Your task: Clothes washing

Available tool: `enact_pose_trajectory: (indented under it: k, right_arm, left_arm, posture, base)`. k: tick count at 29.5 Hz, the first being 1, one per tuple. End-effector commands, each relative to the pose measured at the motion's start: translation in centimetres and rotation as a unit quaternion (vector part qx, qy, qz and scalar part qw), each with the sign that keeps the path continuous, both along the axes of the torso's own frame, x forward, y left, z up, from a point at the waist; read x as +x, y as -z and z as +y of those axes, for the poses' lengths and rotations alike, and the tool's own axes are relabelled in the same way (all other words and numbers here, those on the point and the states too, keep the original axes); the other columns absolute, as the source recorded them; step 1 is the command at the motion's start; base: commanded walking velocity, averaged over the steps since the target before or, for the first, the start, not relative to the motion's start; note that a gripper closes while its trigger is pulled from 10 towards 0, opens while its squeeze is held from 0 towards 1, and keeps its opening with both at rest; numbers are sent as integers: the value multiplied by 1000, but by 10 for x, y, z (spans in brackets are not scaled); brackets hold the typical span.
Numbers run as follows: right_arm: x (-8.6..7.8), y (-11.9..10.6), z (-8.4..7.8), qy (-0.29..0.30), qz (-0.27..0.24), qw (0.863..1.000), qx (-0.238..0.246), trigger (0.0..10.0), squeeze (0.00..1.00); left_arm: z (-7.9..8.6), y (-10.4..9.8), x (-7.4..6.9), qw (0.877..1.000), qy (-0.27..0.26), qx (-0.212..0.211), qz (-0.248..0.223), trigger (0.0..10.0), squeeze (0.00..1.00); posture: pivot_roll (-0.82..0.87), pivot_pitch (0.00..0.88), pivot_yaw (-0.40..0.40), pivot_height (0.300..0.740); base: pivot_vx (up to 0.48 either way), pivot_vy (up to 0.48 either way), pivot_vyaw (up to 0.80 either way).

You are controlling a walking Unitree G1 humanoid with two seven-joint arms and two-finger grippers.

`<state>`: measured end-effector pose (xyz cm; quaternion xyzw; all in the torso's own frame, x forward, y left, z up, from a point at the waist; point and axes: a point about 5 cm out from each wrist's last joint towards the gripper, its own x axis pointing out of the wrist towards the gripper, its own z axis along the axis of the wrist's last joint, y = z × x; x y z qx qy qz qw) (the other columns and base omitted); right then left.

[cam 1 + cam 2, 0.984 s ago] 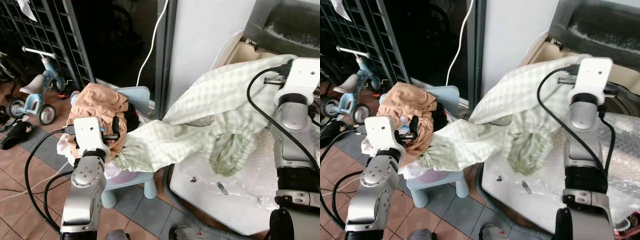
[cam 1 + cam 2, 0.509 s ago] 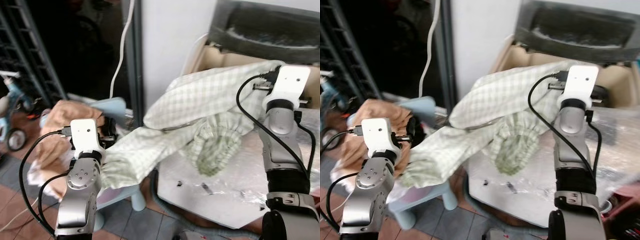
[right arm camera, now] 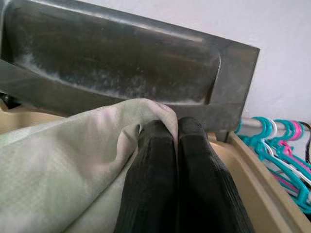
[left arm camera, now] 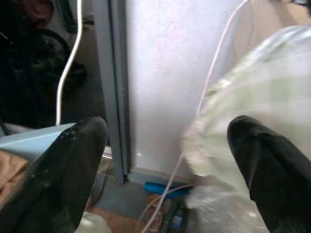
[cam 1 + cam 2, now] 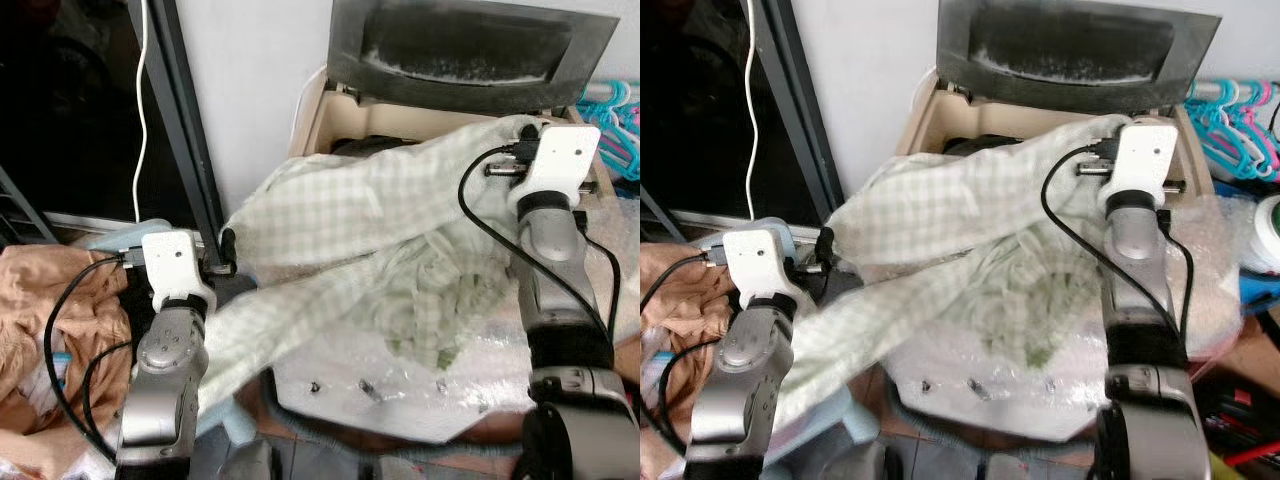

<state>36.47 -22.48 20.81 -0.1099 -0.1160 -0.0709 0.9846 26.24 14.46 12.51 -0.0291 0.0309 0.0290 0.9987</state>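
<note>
The checked cloth (image 5: 340, 215) is pinched by the closed right hand (image 3: 176, 145) over the washer (image 5: 330, 105); the left hand (image 4: 165, 160) is spread, empty

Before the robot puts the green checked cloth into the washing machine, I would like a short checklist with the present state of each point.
1. Washer lid raised: ok, it stands open behind the beige tub rim.
2. Right gripper grip: ok, its fingers are shut on an edge of the checked cloth, near the lid.
3. Left gripper released: ok, fingers spread wide, nothing between them.
4. Cloth free of the left arm: cannot tell; the lower end hangs right beside that arm.
5. Cloth over the tub: not ok, most of it drapes in front, over the plastic-wrapped washer top.
6. Room in the tub: cannot tell, the cloth hides the opening.
</note>
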Motion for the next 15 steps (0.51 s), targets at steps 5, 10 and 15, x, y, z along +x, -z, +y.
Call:
enact_pose_trajectory:
  k: [5,10,15]
  right_arm:
    - [33,-115,9,-48,-116,991,-49,10000,0]
    - [26,-187,-3,-1,-216,976,-32,10000,0]
    - [41,-146,13,-61,-137,988,-47,10000,0]
  left_arm:
    - [-1,-2,3,1000,3,2,-5,10000,0]
    - [-2,-3,3,1000,-5,1,-9,10000,0]
    - [-3,-3,1,1000,-13,-1,-9,10000,0]
  posture:
    - [1,0,-10,740]
    - [10,0,-28,740]
    - [17,0,-38,740]
  base:
    - [0,0,0]
    - [0,0,0]
    - [0,0,0]
